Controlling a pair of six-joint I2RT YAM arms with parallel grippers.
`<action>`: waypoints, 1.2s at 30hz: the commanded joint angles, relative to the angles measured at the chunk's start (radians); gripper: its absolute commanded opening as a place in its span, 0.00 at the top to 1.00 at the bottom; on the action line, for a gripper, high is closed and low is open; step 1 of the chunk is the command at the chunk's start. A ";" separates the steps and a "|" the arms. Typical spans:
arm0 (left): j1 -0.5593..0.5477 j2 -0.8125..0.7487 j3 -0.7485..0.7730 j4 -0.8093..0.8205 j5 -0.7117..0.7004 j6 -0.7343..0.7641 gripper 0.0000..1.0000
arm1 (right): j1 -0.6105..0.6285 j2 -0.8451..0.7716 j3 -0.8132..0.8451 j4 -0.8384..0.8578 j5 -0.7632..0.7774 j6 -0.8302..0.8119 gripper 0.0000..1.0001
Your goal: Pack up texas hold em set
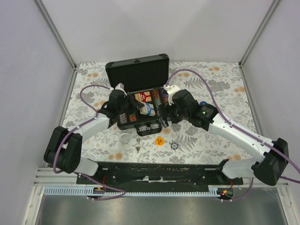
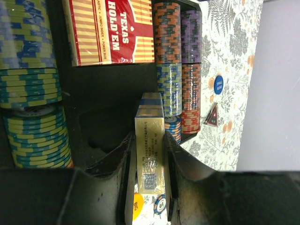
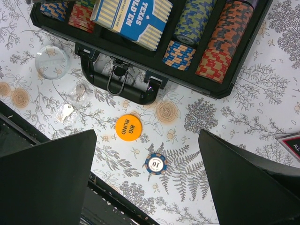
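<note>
The black case (image 1: 137, 70) of the texas hold em set lies open mid-table, its rows of striped chips (image 2: 168, 56) in the foam tray. A red card deck (image 2: 112, 30) rests in the tray. My left gripper (image 2: 149, 146) is shut on the blue card deck (image 2: 151, 119), held edge-on over the empty slot beside the red one. The same blue deck (image 3: 133, 16) shows tilted above the tray in the right wrist view. My right gripper (image 3: 147, 173) hangs open above the table in front of the case, over a loose blue "10" chip (image 3: 156, 163) and an orange "BIG BLIND" button (image 3: 128, 127).
The case handle (image 3: 117, 82) faces the arms. A clear round disc (image 3: 51, 61) and small keys (image 3: 68, 110) lie on the floral cloth in front of it. A blue "SMALL BLIND" button (image 2: 218, 84) and a red-black triangular piece (image 2: 212, 115) lie right of the case.
</note>
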 commanded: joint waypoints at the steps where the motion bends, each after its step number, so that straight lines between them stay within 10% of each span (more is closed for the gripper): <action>1: -0.001 0.036 -0.010 0.114 0.035 0.008 0.98 | -0.001 -0.023 0.001 0.012 0.009 0.019 0.02; 36: 0.028 0.143 0.051 -0.085 0.157 -0.066 0.98 | -0.001 0.051 0.024 -0.010 -0.040 0.050 0.03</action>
